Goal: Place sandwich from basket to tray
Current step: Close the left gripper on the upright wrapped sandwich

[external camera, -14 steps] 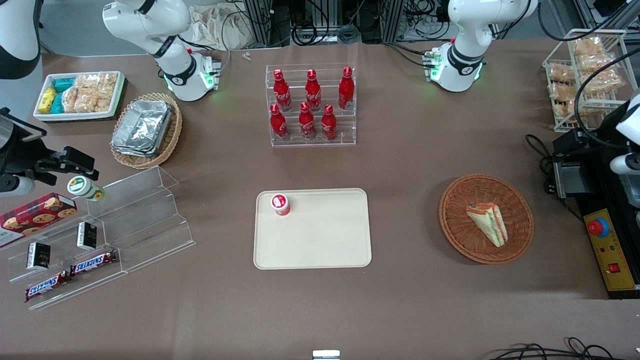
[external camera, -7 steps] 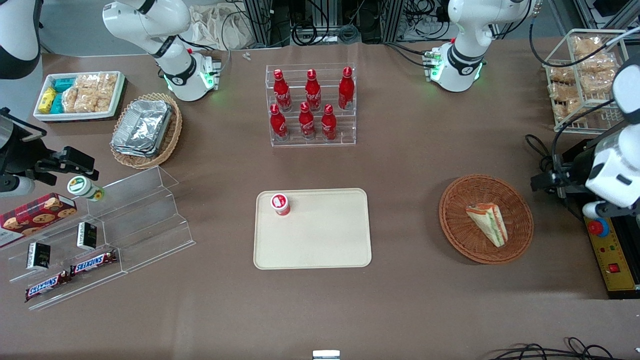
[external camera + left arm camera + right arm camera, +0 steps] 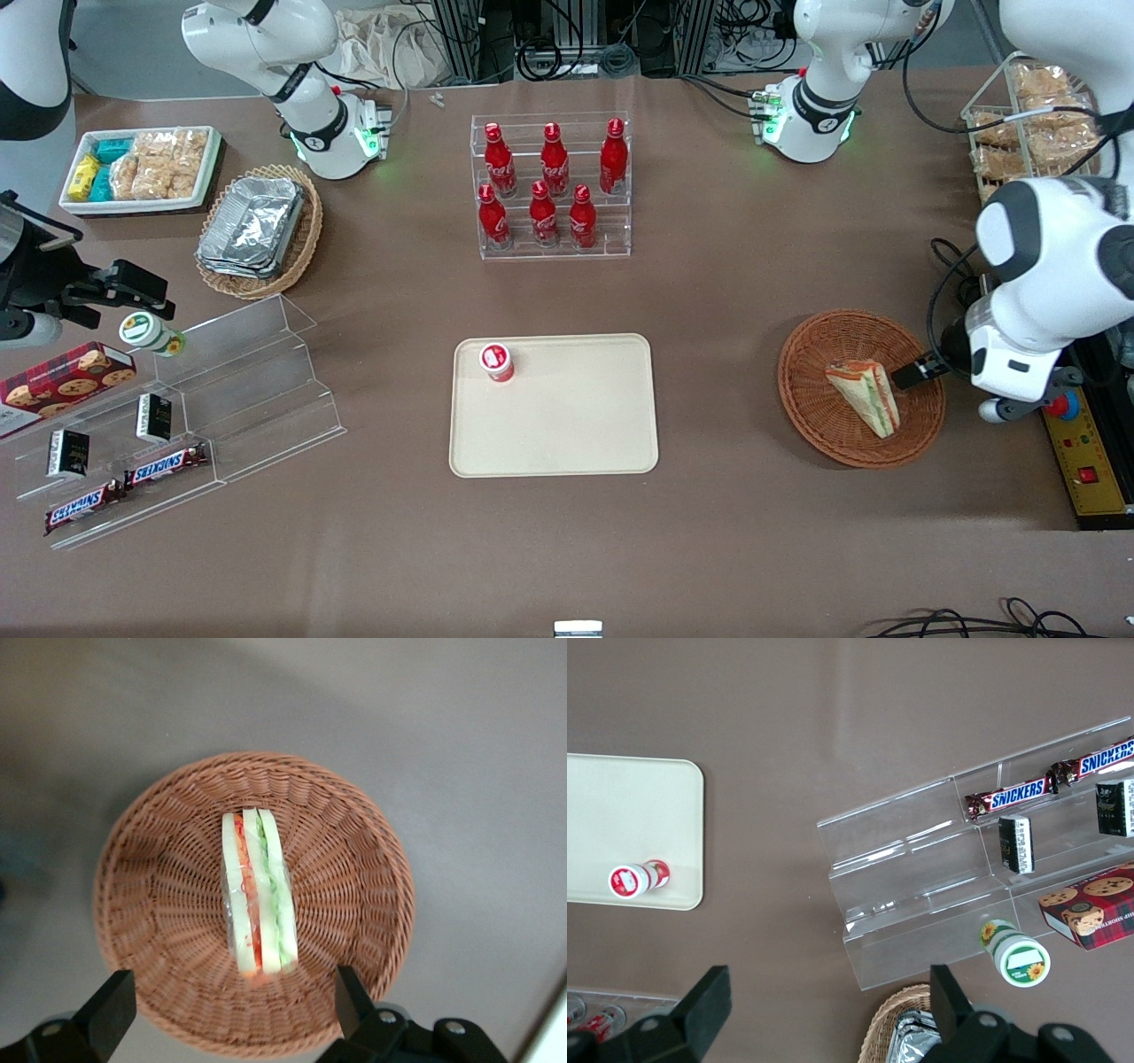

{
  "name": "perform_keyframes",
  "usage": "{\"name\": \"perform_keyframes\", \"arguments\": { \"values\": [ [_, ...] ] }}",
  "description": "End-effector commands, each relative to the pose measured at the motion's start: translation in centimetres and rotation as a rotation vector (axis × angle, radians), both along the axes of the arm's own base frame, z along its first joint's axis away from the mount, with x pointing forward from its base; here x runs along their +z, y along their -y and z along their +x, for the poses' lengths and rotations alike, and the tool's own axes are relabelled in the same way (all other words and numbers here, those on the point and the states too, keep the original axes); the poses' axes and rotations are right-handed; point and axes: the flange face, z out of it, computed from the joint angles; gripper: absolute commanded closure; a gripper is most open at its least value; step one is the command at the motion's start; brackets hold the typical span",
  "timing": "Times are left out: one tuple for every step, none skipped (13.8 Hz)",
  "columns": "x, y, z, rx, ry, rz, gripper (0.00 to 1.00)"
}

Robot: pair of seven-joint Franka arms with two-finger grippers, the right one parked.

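The sandwich (image 3: 864, 396), a pale bread wedge with orange, green and red layers, lies in the round reddish-brown wicker basket (image 3: 811, 390) toward the working arm's end of the table. My left gripper (image 3: 920, 370) hangs above the basket's rim, beside the sandwich, open and empty. In the left wrist view the sandwich (image 3: 257, 904) lies in the middle of the basket (image 3: 159, 904), and my gripper (image 3: 230, 1014) has its black fingers (image 3: 111, 1010) spread wide over the rim, apart from the sandwich. The beige tray (image 3: 576, 425) lies at the table's middle; it also shows in the right wrist view (image 3: 629, 806).
A small red-capped bottle (image 3: 497, 361) stands on the tray's corner. A clear rack of red bottles (image 3: 554, 190) stands farther from the camera. A yellow control box with a red button (image 3: 1076, 443) and a wire rack of snacks (image 3: 1036, 124) flank the basket.
My left arm has swung in from the table's edge toward the basket; the gripper now hangs over the basket's rim. The sandwich, basket and tray have not moved.
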Motion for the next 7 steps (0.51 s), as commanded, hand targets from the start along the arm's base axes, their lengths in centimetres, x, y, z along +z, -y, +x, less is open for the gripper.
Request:
{"name": "perform_keyframes", "arguments": {
  "values": [
    [-3.7, 0.5, -0.1, 0.06, 0.001, 0.003, 0.0],
    [-4.8, 0.9, 0.1, 0.077, -0.008, 0.0, 0.0],
    [-5.9, 1.8, 0.1, 0.079, -0.016, -0.001, 0.0],
    [-6.8, 2.2, 0.0, 0.078, -0.028, 0.0, 0.0],
    [-7.8, 2.2, -0.1, 0.079, -0.045, 0.001, 0.0],
    [-8.4, 2.2, -0.1, 0.081, -0.054, 0.001, 0.0],
    [-9.3, 2.2, -0.2, 0.081, -0.065, 0.001, 0.0]
  ]
}}
